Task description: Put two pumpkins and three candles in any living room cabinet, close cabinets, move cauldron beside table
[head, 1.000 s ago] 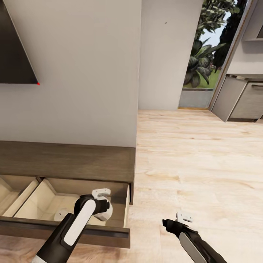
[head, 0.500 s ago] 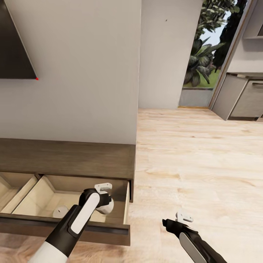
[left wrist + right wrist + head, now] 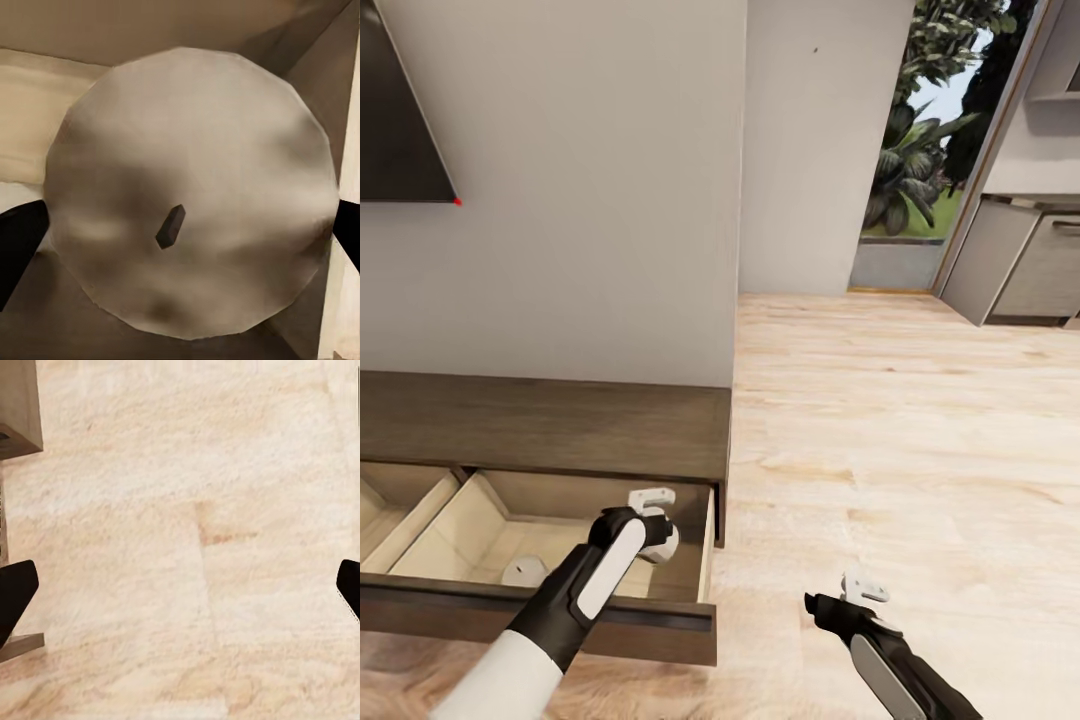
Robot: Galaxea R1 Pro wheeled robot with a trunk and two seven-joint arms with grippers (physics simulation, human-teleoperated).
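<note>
Step in hand: storing a candle (image 3: pixel 187 195) in the cabinet (image 3: pixel 550 430); judged from the left arm reaching into an open drawer (image 3: pixel 690 590) with the candle in its grip.
Left pincer (image 3: pixel 652 520): closed on the candle, held over the drawer's pale inside near its right wall. In the left wrist view the candle's round grey-tan end face, with a short dark wick at its middle, sits between the two dark fingertips (image 3: pixel 19 240).
Second candle (image 3: pixel 523 572): lies on the drawer floor, to the left of the held one and apart from it.
Right pincer (image 3: pixel 845 603): jaws spread and empty, hanging over the bare wooden floor (image 3: pixel 900 440) to the right of the cabinet; its wrist view looks down on floorboards and a corner of the dark unit.
Cabinet: long dark brown unit against the wall; two neighbouring drawers stand pulled out, light wood inside.
Next move (judgement): lower the candle until it rests on the drawer floor, clear of the other candle and the side wall, part the fingers, then lift the arm straight out before either drawer is pushed shut.
Remaining work (judgement): other items to store, drawers to close, cauldron to place.
</note>
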